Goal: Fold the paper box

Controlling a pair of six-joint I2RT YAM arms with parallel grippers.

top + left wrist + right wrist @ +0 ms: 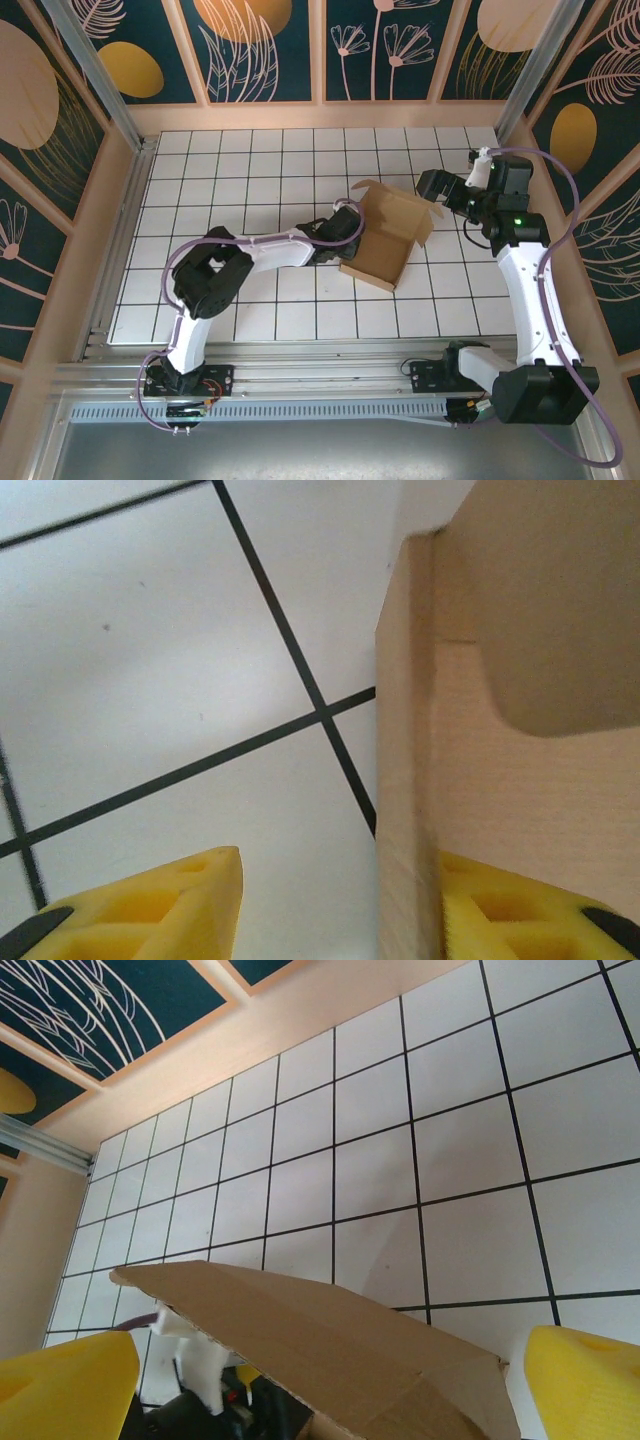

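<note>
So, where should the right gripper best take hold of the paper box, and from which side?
Probably the raised side flap of the paper box, nearest the right gripper. Come from the right, jaws astride its thin free edge, which stands up there.

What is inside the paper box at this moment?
The top view shows the bare cardboard floor of the paper box, with nothing lying on it. One finger of the left gripper reaches in past a side wall. The corner beneath that gripper is covered.
</note>
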